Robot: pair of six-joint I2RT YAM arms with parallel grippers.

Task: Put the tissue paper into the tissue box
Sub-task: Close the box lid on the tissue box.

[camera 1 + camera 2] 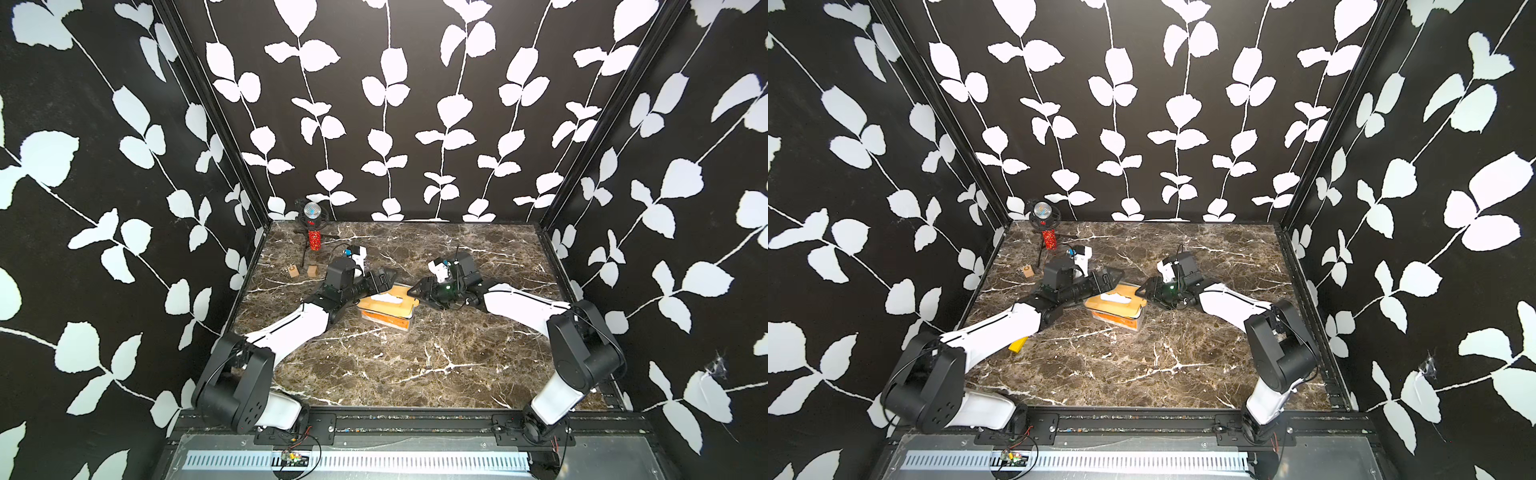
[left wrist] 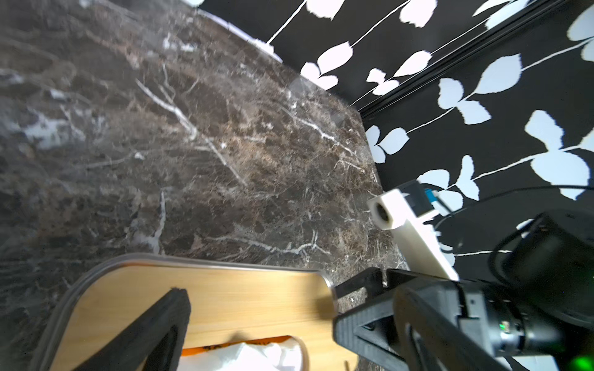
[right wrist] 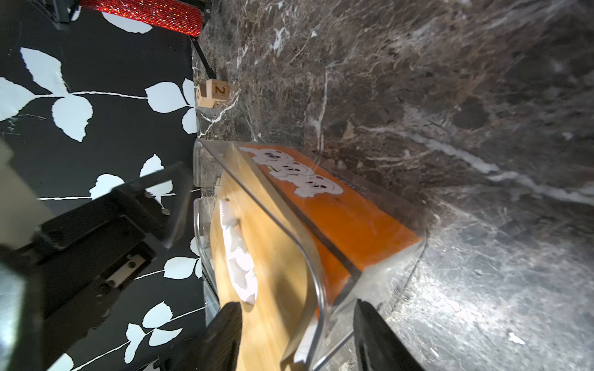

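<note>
The clear tissue box (image 1: 406, 325) stands mid-table with its bamboo lid (image 1: 395, 308) resting inside the rim. The orange tissue paper (image 3: 347, 221) lies inside, showing through the wall. Its white sheet (image 1: 384, 297) pokes up through the lid's slot. My left gripper (image 1: 390, 282) is wide open at the box's left end, one finger over the lid (image 2: 241, 295). My right gripper (image 3: 294, 308) is at the right end. Its jaws stand apart around the lid's edge and the box's corner, with a gap on each side.
A microphone with a red glitter handle (image 1: 314, 240) stands on a small tripod at the back left, with two wooden cubes (image 1: 294, 272) beside it. A yellow item (image 1: 1018, 345) lies under my left forearm. Patterned walls close three sides.
</note>
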